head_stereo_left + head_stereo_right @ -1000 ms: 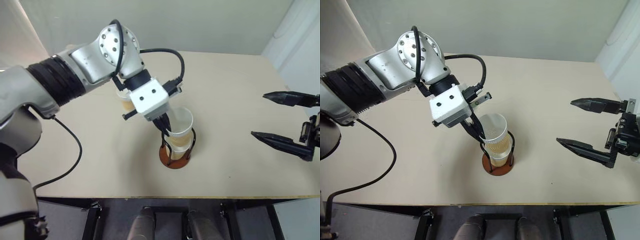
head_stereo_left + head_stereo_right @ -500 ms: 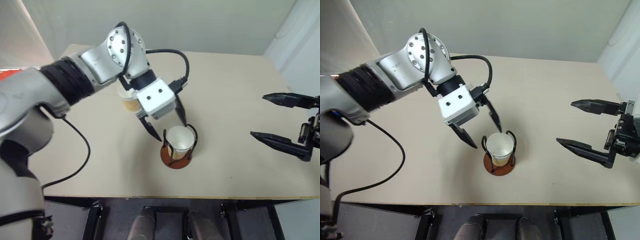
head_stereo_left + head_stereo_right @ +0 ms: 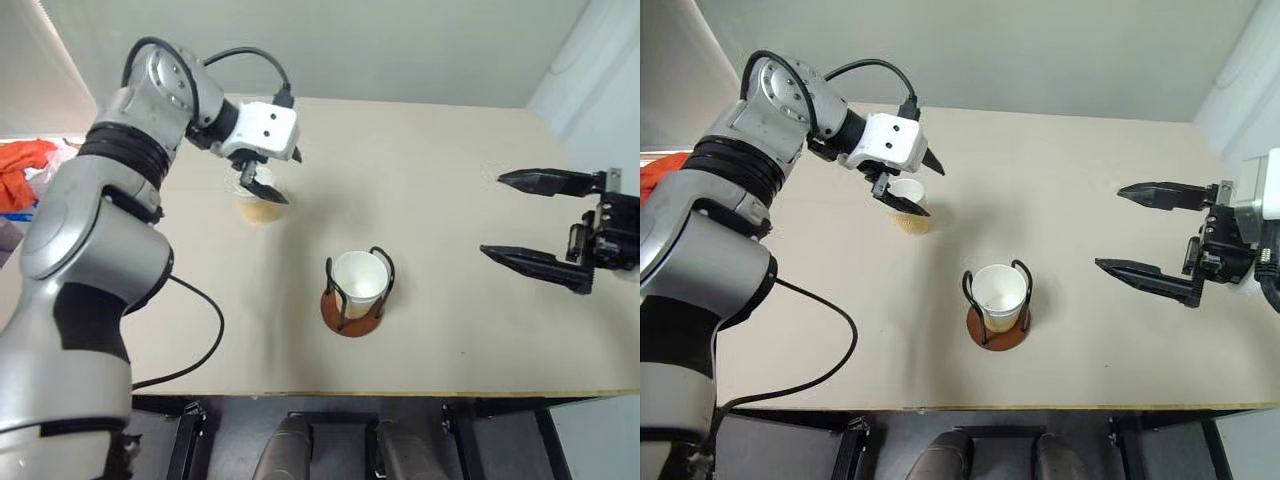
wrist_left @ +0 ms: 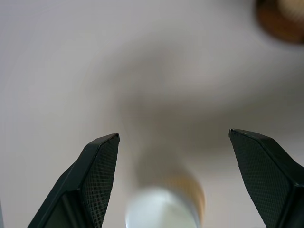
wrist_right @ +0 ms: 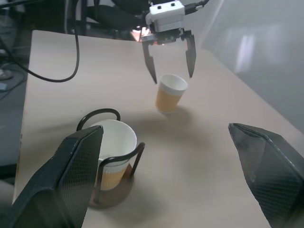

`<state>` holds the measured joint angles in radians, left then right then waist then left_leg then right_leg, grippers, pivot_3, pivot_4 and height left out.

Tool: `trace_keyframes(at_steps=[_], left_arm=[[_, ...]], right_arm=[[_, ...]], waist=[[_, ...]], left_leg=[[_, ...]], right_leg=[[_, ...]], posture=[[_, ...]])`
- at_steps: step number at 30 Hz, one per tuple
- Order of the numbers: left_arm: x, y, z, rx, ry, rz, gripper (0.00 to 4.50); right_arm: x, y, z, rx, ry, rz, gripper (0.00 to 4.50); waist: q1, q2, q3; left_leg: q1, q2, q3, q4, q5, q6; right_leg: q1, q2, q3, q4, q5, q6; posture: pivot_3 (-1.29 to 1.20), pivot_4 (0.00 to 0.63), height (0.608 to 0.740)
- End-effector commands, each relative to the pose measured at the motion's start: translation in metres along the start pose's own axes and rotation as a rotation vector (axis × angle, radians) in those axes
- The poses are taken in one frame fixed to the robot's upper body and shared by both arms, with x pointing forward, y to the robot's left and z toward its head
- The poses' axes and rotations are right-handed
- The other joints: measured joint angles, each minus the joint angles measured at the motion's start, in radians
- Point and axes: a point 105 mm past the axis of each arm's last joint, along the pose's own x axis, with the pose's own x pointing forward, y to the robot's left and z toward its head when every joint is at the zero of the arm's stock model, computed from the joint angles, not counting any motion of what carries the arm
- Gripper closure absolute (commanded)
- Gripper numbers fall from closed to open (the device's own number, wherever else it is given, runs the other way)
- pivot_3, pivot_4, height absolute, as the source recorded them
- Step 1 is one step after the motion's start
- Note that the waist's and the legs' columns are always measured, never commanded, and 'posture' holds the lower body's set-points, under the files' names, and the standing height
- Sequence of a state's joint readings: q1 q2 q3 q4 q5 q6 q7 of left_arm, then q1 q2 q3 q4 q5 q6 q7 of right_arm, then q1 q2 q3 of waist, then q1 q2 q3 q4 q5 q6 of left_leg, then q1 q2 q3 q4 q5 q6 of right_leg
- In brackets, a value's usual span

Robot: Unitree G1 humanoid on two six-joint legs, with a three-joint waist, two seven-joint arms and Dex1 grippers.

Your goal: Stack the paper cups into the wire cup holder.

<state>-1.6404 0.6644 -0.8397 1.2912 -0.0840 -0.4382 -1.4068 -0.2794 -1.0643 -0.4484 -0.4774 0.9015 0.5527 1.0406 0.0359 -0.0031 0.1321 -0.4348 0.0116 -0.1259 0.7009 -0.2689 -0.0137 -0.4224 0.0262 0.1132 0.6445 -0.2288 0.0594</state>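
The wire cup holder point(image 3: 350, 313), a reddish-brown disc with black hoops, stands near the table's middle front. A paper cup point(image 3: 359, 279) sits upright in it, white inside showing, with tan paper of the stack below. Another paper cup point(image 3: 909, 206) stands alone farther back on the left. My left gripper point(image 5: 172, 78) hangs open over that loose cup point(image 5: 169, 93), one fingertip on each side of its rim, not closed on it. In the left wrist view the cup point(image 4: 164, 211) lies blurred between the spread fingers point(image 4: 100, 164). My right gripper point(image 3: 492, 214) is open and empty off to the right.
The tan table point(image 3: 440, 140) runs to a front edge just below the holder. A grey wall stands behind it. An orange cloth point(image 3: 25, 170) lies beyond the table's left side. A black cable point(image 3: 190, 345) trails from my left arm over the front left.
My left gripper let go of the cup it was lowering into the holder, opened, and swung back and left to the loose cup. The right gripper edged slightly inward.
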Motion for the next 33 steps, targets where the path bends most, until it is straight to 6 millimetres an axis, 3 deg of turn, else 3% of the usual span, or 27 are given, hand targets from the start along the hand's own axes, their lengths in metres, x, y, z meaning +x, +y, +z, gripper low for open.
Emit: trace_keyframes(at_steps=[1,12,18,22,30,31,33], left_arm=[[-0.001,0.009,-0.012,-0.013,0.080,0.092,0.46],[0.020,0.002,-0.043,-0.021,0.267,0.129,0.46],[0.038,0.000,-0.044,-0.018,0.267,0.154,0.46],[0.044,0.003,-0.046,0.012,0.291,0.202,1.34],[0.044,0.004,-0.043,0.012,0.282,0.201,4.22],[0.043,0.003,-0.042,0.009,0.272,0.190,4.48],[0.037,0.003,-0.037,-0.006,0.233,0.164,4.48]], right_arm=[[-0.001,0.001,0.005,-0.037,-0.015,-0.004,0.00],[-0.004,0.007,0.006,-0.035,-0.002,-0.041,0.00],[-0.007,0.010,0.010,-0.038,0.017,-0.063,0.00],[-0.013,0.014,0.013,-0.036,0.037,-0.080,0.00],[-0.016,0.014,0.012,-0.033,0.050,-0.097,0.00],[-0.015,0.014,0.012,-0.033,0.050,-0.099,0.00],[-0.015,0.014,0.011,-0.031,0.051,-0.100,0.00]], waist=[[0.006,0.000,0.000],[0.008,-0.001,0.000],[0.009,-0.001,0.000],[0.007,-0.001,0.000],[0.002,-0.002,0.000],[0.001,-0.002,0.000],[0.001,-0.002,0.000]], left_leg=[[-0.001,0.000,-0.001,0.000,0.000,-0.001],[-0.003,-0.015,0.003,0.001,0.001,0.003],[-0.002,-0.018,0.003,0.001,0.002,0.005],[-0.002,-0.020,0.006,0.001,0.003,0.006],[-0.001,-0.025,0.007,0.001,0.004,0.009],[-0.001,-0.027,0.009,0.001,0.004,0.010],[-0.002,-0.028,0.008,0.001,0.005,0.010]], right_leg=[[-0.001,-0.003,0.001,0.000,0.000,0.001],[-0.001,-0.019,0.003,0.000,-0.007,0.013],[0.000,-0.025,0.002,0.000,-0.008,0.015],[0.000,-0.026,0.001,0.000,-0.009,0.017],[0.000,-0.031,0.001,0.001,-0.009,0.021],[0.000,-0.030,-0.001,0.001,-0.009,0.022],[0.001,-0.031,0.000,0.001,-0.008,0.023]], posture=[[0.00,0.150,0.740],[0.00,0.150,0.740],[0.00,0.150,0.740],[0.00,0.150,0.740],[0.00,0.150,0.740],[0.00,0.150,0.740],[0.00,0.150,0.740]])
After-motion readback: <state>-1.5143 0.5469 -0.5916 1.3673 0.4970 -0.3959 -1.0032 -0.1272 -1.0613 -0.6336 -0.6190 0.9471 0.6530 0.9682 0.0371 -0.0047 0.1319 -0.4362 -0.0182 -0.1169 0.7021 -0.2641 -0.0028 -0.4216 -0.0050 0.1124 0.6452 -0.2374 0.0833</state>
